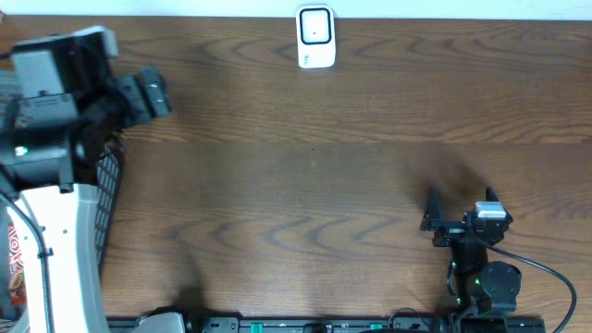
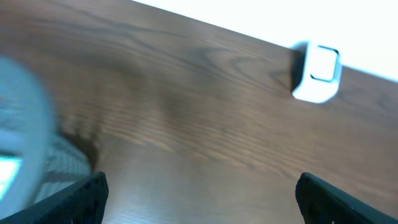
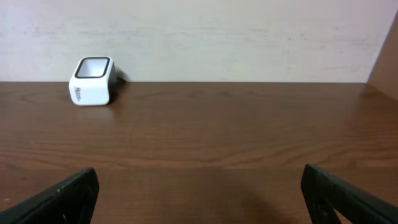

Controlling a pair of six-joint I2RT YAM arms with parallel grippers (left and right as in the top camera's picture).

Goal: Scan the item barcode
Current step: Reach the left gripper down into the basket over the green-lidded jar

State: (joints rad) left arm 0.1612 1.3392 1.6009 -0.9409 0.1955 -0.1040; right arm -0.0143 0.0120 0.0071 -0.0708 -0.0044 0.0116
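A white barcode scanner [image 1: 315,37] with a dark window stands at the table's far edge, centre; it shows too in the left wrist view as the scanner [image 2: 318,73] and in the right wrist view as the scanner [image 3: 92,81]. The item is hidden or out of view. My left gripper [image 1: 159,95] hovers at the far left beside a black mesh basket [image 1: 109,185], open and empty [image 2: 202,199]. My right gripper [image 1: 460,202] hovers near the front right, open with only bare wood between its fingers [image 3: 199,193], facing the scanner.
The white left arm [image 1: 65,250] covers most of the basket. A red-printed patch [image 1: 13,254] shows at the left edge behind it; I cannot tell what it is. The basket's mesh [image 2: 62,165] appears low left in the left wrist view. A wall backs the table.
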